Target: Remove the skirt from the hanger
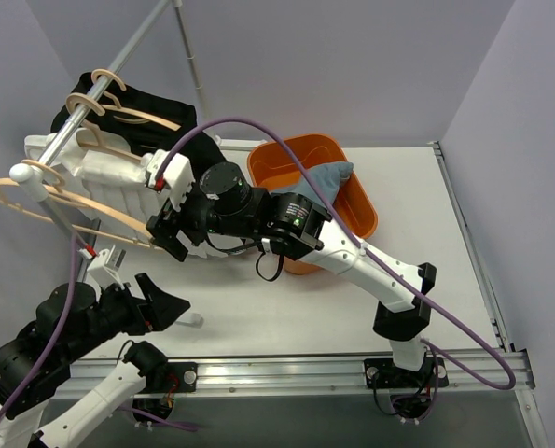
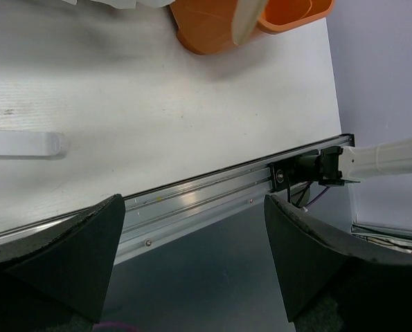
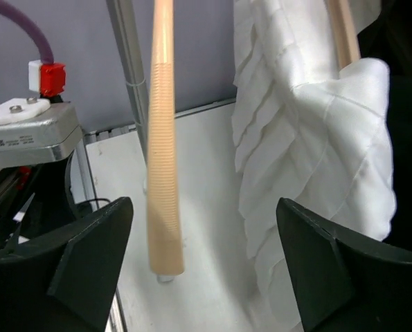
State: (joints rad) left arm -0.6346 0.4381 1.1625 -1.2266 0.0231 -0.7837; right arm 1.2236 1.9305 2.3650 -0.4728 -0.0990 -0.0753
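Observation:
The white pleated skirt (image 1: 109,173) hangs on a wooden hanger (image 1: 98,140) on the rack at the left. In the right wrist view the skirt (image 3: 302,145) hangs at the right, its hanger arm (image 3: 344,31) above it. My right gripper (image 1: 162,231) reaches in from the right. It is open (image 3: 204,214), with a bare wooden hanger arm (image 3: 163,138) between its fingers and the skirt's edge just inside its right finger. My left gripper (image 1: 170,308) is open and empty (image 2: 194,228), over the table's near edge.
Wooden hangers (image 1: 16,191) hang on the metal rail (image 1: 118,56). A black garment (image 1: 160,112) hangs behind the skirt. An orange basket (image 1: 356,201) holding a grey-blue cloth (image 1: 333,177) stands behind the right arm. The rack's white foot (image 2: 22,144) lies on the table.

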